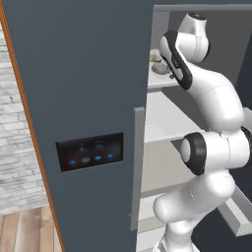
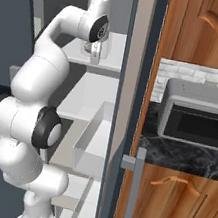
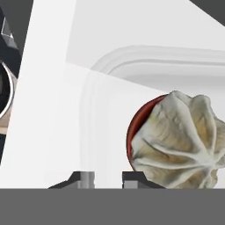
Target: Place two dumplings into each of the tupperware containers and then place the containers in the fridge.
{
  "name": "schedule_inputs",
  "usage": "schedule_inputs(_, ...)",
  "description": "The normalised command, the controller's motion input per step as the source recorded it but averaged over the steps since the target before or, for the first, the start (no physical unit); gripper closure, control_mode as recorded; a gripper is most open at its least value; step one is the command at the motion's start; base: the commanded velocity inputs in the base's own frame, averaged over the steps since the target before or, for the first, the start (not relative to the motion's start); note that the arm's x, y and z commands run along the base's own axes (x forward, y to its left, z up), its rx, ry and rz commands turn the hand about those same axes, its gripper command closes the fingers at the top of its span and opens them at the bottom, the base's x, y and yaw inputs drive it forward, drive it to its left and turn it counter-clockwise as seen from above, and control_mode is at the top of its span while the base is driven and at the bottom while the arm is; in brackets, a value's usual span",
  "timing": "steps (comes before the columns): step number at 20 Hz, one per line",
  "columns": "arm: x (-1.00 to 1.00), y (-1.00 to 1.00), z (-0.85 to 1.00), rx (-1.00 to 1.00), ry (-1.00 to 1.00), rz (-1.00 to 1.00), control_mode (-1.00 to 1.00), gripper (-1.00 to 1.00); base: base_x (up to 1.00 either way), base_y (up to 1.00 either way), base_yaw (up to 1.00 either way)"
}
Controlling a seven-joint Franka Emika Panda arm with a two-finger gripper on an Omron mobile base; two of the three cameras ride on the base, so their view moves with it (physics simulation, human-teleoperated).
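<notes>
The fridge [image 1: 88, 74] stands open and my arm reaches onto its upper white shelf [image 2: 112, 45]. There my gripper [image 2: 95, 55] is shut on the low wall of a pale translucent tupperware container [image 3: 92, 110]. In the hand view the fingertips [image 3: 131, 177] sit close together at that wall, gripper [image 3: 107, 178]. Just inside the container's corner lies a pleated beige dumpling [image 3: 176, 140] with a dark reddish underside. From the left base view the container [image 1: 158, 65] with dumplings rests on the upper shelf, partly hidden by my arm.
The slate-grey door with its dark lit panel [image 1: 90, 151] blocks the left. Lower white shelves [image 1: 167, 118] and a drawer [image 2: 92, 143] lie below. A round greyish dumpling base shows inside the container. A microwave [image 2: 200, 122] stands on the counter to the right.
</notes>
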Motion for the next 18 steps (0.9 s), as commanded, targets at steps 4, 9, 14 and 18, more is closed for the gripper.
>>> schedule_inputs(4,0.06,0.0,-0.1,0.0,-0.04,0.0,-1.0,-1.0,0.0,0.0,0.0)
schedule_inputs(9,-0.24,0.0,0.05,0.04,-0.22,0.0,-1.0,-1.0,0.0,0.0,0.0)
schedule_inputs(14,-0.95,0.0,0.04,0.04,-0.25,-0.07,-1.0,-1.0,0.0,0.0,0.0)
schedule_inputs(18,-1.0,0.0,0.0,0.08,-0.03,-0.22,-1.0,-1.0,0.0,0.0,0.0)
